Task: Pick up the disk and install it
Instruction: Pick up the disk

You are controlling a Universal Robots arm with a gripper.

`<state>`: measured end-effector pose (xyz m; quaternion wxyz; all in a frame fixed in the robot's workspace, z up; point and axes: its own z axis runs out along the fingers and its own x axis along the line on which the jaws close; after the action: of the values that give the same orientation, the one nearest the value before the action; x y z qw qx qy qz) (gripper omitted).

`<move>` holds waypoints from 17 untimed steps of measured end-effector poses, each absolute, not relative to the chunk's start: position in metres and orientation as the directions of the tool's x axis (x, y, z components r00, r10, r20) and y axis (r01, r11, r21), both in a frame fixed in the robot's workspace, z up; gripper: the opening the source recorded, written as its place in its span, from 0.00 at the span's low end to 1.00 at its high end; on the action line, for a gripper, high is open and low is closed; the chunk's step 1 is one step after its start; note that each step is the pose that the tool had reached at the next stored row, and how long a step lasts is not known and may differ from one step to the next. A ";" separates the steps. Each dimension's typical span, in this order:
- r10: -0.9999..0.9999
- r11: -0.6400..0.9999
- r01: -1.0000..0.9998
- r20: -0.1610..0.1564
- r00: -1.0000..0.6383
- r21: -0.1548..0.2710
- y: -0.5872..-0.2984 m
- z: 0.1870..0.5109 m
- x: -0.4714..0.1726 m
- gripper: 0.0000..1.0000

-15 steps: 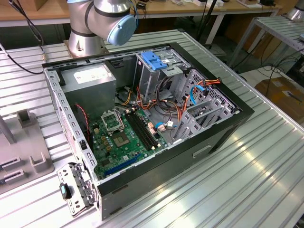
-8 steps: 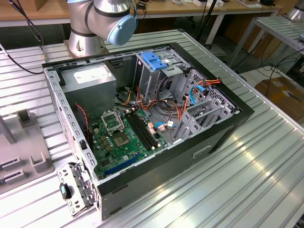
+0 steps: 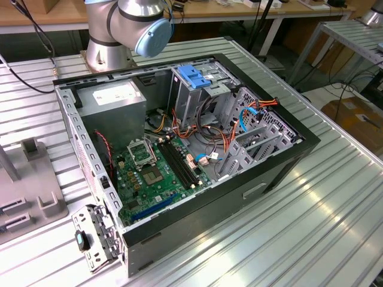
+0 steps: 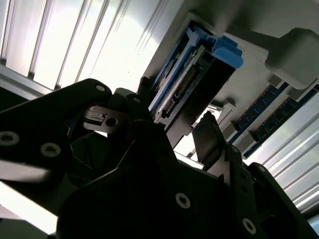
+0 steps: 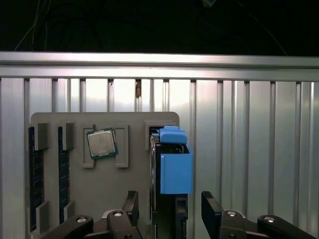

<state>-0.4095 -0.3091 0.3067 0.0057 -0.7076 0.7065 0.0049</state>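
Observation:
The disk (image 5: 175, 172) stands on edge in a slot of a grey holder (image 5: 104, 189), its blue plastic frame facing the first wrist view. In the second wrist view the disk (image 4: 192, 79) shows its metal edge, with the blue clip (image 4: 227, 50) at one end. My gripper (image 5: 171, 209) is open and hangs just over the disk. One black finger (image 5: 130, 203) is on each side of it, with a gap on both sides. The same fingers (image 4: 207, 137) flank the disk in the second wrist view.
The grey holder also carries a processor chip (image 5: 102, 143) and memory sticks (image 5: 35, 179). In the exterior view an open computer case (image 3: 287, 167) lies on the ribbed metal table, with a motherboard (image 3: 155, 173), a grey power-supply box (image 3: 114, 98) and a blue bracket (image 3: 194, 75) on its drive cage.

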 end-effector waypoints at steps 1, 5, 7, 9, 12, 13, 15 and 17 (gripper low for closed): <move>-1.000 -0.002 -1.000 -0.015 0.002 -0.001 -0.309 0.307 -0.410 0.62; -1.000 -0.002 -1.000 -0.015 0.002 -0.001 -0.309 0.307 -0.410 0.60; -1.000 -0.002 -1.000 -0.015 0.002 -0.001 -0.309 0.307 -0.410 0.53; -1.000 -0.002 -1.000 -0.015 0.002 -0.001 -0.308 0.307 -0.410 0.53; -1.000 -0.002 -1.000 -0.015 0.002 -0.001 -0.308 0.307 -0.410 0.53; -1.000 -0.002 -1.000 -0.015 0.002 -0.001 -0.308 0.307 -0.410 0.53; -1.000 -0.002 -1.000 -0.015 0.002 -0.001 -0.308 0.307 -0.410 0.53; -1.000 -0.002 -1.000 -0.015 0.002 -0.001 -0.308 0.307 -0.410 0.45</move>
<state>-0.4095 -0.3082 0.3071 0.0057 -0.7076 0.7065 0.0049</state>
